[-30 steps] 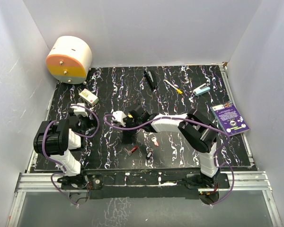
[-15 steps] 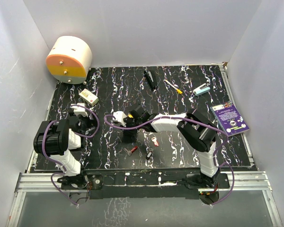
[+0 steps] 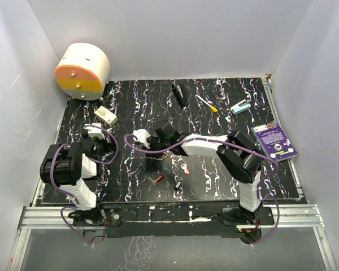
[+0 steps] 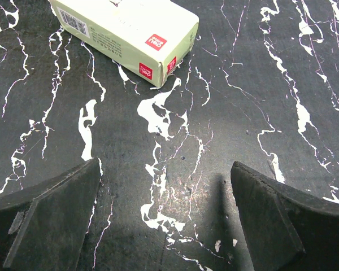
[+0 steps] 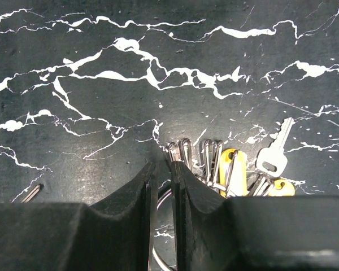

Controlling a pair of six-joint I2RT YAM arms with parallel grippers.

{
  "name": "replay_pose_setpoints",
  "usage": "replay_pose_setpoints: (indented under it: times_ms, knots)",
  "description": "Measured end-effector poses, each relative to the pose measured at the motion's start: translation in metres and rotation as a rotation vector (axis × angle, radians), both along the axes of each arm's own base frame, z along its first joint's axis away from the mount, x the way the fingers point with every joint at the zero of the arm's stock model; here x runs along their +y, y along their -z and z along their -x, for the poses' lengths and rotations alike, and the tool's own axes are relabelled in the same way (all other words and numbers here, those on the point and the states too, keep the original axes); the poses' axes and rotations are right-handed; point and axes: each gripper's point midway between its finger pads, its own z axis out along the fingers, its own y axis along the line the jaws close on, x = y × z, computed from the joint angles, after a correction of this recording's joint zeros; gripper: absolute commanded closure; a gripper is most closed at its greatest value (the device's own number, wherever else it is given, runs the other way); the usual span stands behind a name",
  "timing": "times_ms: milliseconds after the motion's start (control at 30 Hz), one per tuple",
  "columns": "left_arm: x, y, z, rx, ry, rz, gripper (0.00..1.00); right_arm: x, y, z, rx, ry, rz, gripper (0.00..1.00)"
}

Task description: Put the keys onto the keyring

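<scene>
Your right gripper (image 5: 163,165), jaws drawn tighter over the past second, is part open at the thin silver wire keyring (image 5: 160,255) with yellow-headed metal keys (image 5: 231,169) at mid-table, a loose red-headed key (image 3: 157,178) awaiting threading, while your left gripper (image 4: 165,166) gapes idle.

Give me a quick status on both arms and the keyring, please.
Left fingers open above the mat, by the box. Right fingers part open at the keyring, yellow-headed keys bunched beside it. Loose keys nearby; nothing blocking.

Keyring at part-open right gripper (image 5: 163,164), keys (image 5: 231,169) beside
</scene>
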Motion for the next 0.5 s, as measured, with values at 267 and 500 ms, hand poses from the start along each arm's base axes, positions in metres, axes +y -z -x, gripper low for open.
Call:
replay_pose_setpoints:
  times_ms: [267,500]
  knots:
    - [0.000,0.000,0.000,0.000,0.000,0.000,0.03,0.006,-0.003,-0.009,-0.023,0.001,-0.002,0.80]
    - [0.000,0.000,0.000,0.000,0.000,0.000,0.03,0.003,0.017,-0.006,0.007,0.002,0.038,0.80]
